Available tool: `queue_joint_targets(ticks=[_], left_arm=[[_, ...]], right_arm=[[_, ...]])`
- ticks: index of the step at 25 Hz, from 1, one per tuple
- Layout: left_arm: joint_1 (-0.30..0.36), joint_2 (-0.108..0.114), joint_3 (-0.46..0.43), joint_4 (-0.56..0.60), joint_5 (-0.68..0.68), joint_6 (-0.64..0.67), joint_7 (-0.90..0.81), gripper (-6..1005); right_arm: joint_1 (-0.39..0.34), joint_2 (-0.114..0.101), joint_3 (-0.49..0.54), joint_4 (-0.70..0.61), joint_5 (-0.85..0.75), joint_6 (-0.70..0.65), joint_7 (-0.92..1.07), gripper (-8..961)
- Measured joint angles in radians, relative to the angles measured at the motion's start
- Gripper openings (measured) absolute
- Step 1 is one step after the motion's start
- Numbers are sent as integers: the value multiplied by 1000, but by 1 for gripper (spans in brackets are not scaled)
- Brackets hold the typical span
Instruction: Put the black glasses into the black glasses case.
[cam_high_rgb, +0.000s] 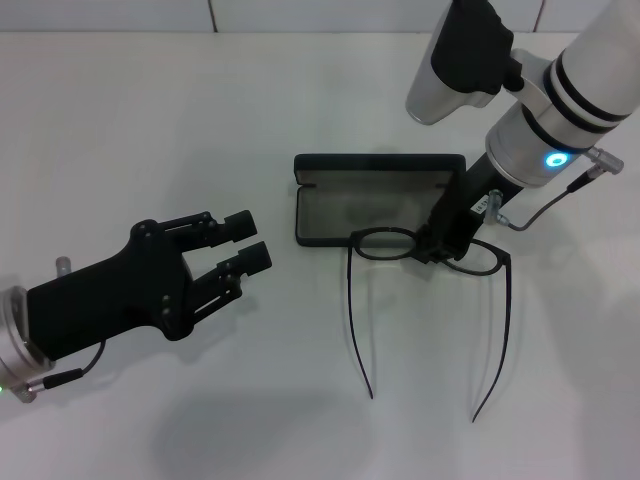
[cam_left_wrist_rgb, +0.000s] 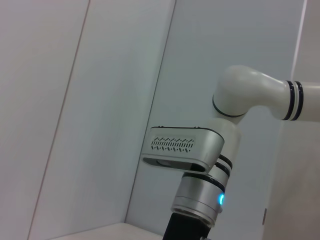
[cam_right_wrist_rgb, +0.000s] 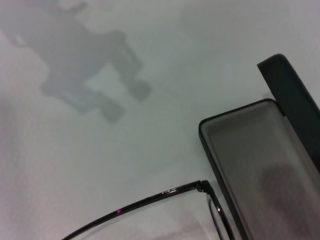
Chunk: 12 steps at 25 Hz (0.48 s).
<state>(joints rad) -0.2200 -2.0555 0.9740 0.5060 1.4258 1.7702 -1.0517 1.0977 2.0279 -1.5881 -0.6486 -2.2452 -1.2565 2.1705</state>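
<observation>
The black glasses case lies open on the white table in the head view, grey lining up, lid raised at the far side. The black glasses sit at its near edge, lenses against the case rim and both temple arms unfolded toward me. My right gripper comes down from the far right and is closing on the bridge between the lenses. The right wrist view shows the case's corner and one temple arm. My left gripper is open and empty, left of the case, apart from it.
The white table runs back to a tiled wall. The left wrist view shows only my right arm against the wall. Nothing else lies on the table.
</observation>
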Motion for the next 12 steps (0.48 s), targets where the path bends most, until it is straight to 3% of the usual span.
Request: queue_joint_targets(ticks=[12], left_arm=[[-4, -1, -1, -4, -8, -8, 1, 346]], right_arm=[[-10, 0, -35, -39, -2, 5, -2, 88]])
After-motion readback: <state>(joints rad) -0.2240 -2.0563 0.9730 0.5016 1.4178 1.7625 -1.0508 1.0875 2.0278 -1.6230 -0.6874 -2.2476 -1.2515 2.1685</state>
